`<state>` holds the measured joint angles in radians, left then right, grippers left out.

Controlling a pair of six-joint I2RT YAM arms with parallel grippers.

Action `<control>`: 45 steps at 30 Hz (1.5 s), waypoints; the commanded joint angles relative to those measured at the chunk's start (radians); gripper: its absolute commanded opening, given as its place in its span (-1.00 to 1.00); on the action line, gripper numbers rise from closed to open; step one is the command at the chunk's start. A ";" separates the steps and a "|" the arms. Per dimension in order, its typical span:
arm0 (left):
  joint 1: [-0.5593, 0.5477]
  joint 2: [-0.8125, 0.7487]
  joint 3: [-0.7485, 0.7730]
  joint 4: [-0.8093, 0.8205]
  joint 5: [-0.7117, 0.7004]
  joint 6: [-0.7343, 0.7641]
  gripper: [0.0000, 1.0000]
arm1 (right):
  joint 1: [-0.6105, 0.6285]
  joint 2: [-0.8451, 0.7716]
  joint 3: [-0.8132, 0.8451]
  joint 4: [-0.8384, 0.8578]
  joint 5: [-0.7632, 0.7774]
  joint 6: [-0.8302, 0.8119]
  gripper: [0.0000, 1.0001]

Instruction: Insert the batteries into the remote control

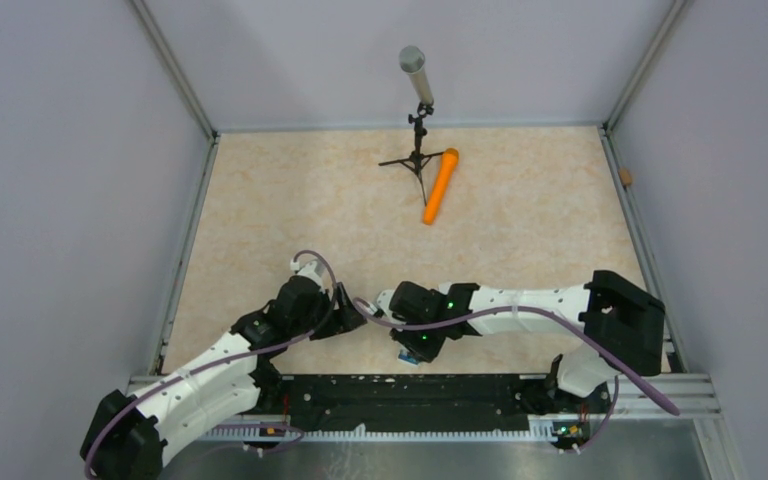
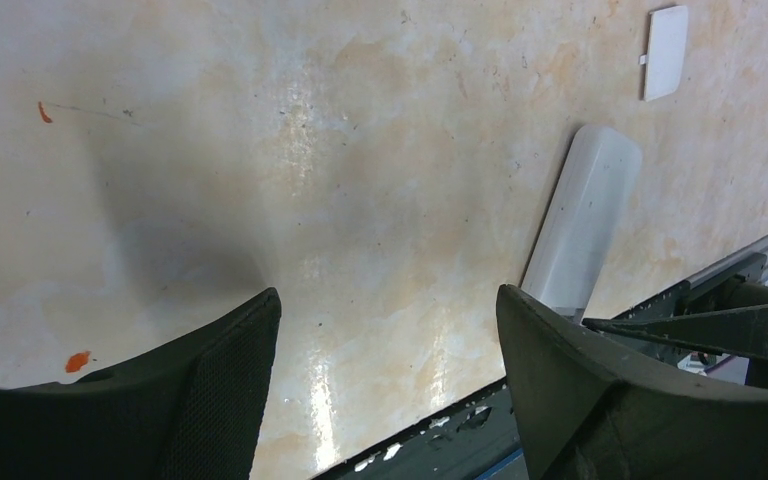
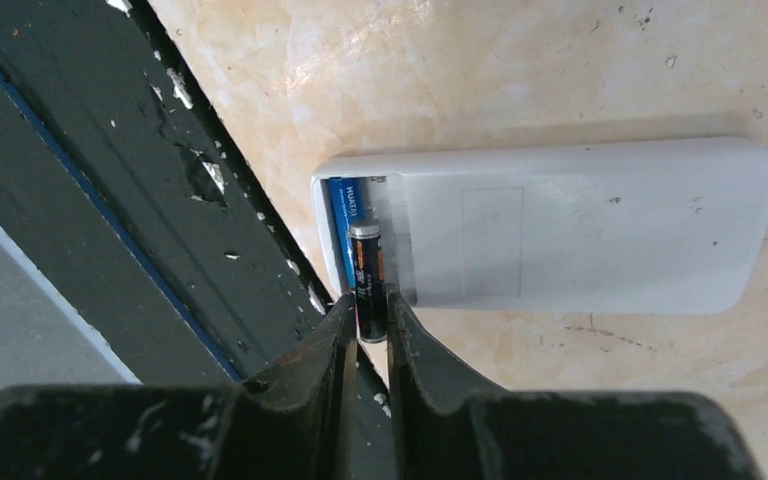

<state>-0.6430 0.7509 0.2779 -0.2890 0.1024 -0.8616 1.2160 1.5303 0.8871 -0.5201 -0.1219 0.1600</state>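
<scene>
The white remote control (image 3: pixel 580 225) lies back up on the table near the front edge, its battery bay open at the left end. One battery with a blue band (image 3: pixel 344 215) lies in the bay. My right gripper (image 3: pixel 368 322) is shut on the second dark battery (image 3: pixel 367 270) and holds it over the bay. In the left wrist view the remote (image 2: pixel 585 215) lies to the right, and the small white cover (image 2: pixel 665 52) lies beyond it. My left gripper (image 2: pixel 390 330) is open and empty over bare table. In the top view my right gripper and arm hide most of the remote.
A grey microphone on a black tripod (image 1: pixel 417 110) stands at the back, with a long orange cylinder (image 1: pixel 440 185) lying beside it. The black base rail (image 1: pixel 410 400) runs along the table's front edge, close to the remote. Grey walls enclose the table.
</scene>
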 commanded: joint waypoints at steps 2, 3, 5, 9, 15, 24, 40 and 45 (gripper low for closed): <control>0.005 0.003 -0.012 0.051 0.020 0.001 0.60 | 0.014 0.004 0.053 0.012 0.028 0.008 -0.61; 0.005 0.002 -0.013 0.054 0.022 0.002 0.60 | 0.015 0.004 0.056 0.014 0.028 0.010 -0.59; 0.004 0.006 -0.014 0.057 0.027 0.005 0.60 | 0.014 0.004 0.059 0.015 0.026 0.011 -0.53; 0.005 0.010 -0.019 0.072 0.042 0.007 0.60 | 0.015 -0.008 0.060 0.014 0.041 0.025 -0.49; 0.004 0.050 -0.013 0.096 0.104 0.031 0.57 | 0.014 -0.086 0.040 0.038 0.108 0.084 -0.46; 0.002 0.107 -0.022 0.185 0.196 0.034 0.32 | 0.014 -0.274 -0.048 0.054 0.262 0.233 -0.44; -0.136 0.389 -0.017 0.415 0.239 0.010 -0.90 | 0.013 -0.381 -0.168 0.056 0.338 0.412 -0.44; -0.179 0.493 0.002 0.465 0.262 0.010 -1.00 | 0.014 -0.394 -0.208 0.089 0.330 0.462 -0.44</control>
<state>-0.7883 1.1725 0.2600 0.1123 0.3569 -0.8619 1.2175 1.1709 0.7021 -0.4782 0.1978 0.5556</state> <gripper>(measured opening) 0.009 0.283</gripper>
